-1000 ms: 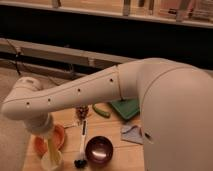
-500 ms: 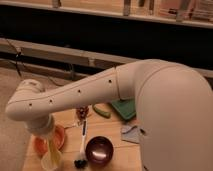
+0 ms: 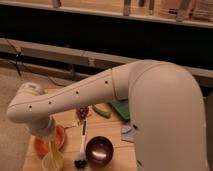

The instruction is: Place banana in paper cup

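Observation:
My gripper (image 3: 48, 134) is at the lower left, at the end of the large white arm, and points down. It is opening to let go of the pale-yellow banana (image 3: 53, 149), which is upright below it. The banana's lower end is in or just above the mouth of the pale paper cup (image 3: 52, 163) at the table's front left edge. I cannot tell how far in it reaches. The cup's bottom is cut off by the frame edge.
An orange bowl (image 3: 61, 140) sits right behind the cup. A dark bowl (image 3: 98, 149) stands to the right, with a black-and-white brush (image 3: 82, 143) between them. A green vegetable (image 3: 101, 111), a small reddish fruit (image 3: 82, 110) and a green pad (image 3: 120, 107) lie farther back. The arm hides the table's right side.
The arm has shifted a little lower. The banana stays upright at the cup.

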Motion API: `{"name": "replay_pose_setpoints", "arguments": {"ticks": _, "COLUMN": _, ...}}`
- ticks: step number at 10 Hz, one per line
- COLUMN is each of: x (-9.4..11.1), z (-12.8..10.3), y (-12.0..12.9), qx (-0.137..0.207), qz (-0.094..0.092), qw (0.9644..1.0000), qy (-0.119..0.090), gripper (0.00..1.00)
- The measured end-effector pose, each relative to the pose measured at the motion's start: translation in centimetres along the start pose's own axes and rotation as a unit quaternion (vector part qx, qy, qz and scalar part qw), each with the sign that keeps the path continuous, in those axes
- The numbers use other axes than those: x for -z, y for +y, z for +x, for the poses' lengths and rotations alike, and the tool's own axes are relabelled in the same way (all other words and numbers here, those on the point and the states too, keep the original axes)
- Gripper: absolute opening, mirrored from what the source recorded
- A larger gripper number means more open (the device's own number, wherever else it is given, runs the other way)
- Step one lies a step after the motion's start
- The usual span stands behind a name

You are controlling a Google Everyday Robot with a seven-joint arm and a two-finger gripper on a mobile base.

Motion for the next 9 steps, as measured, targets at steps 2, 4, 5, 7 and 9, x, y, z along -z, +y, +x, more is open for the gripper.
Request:
{"name": "replay_pose_setpoints", "arguments": {"ticks": 2, "x": -0.6, "z": 1.2, "y": 0.3, "qx": 0.002, "qz": -0.005, "qw": 1.0000, "qy": -0.002, "gripper": 0.58}}
{"name": "replay_pose_setpoints", "arguments": {"ticks": 4, "x": -1.1, "z": 0.9, "y": 0.2, "qx": 0.006, "qz": -0.010, "qw": 0.9999, "qy": -0.005, "gripper": 0.76}}
{"name": "replay_pose_setpoints", "arguments": {"ticks": 5, "x": -2.3, "z": 1.0, "y": 0.3, "qx": 0.005, "qz": -0.010, "qw": 0.9999, "qy": -0.003, "gripper": 0.89}}
{"name": "replay_pose_setpoints", "arguments": {"ticks": 7, "x": -4.5, "z": 1.5, "y": 0.3, "qx": 0.000, "qz": -0.011, "qw": 0.9999, "qy": 0.001, "gripper": 0.99}}
{"name": "replay_pose_setpoints", "arguments": {"ticks": 9, "x": -5.6, "z": 1.7, "y": -0.1, "qx": 0.002, "qz": -0.013, "qw": 0.9999, "qy": -0.001, "gripper": 1.00}}
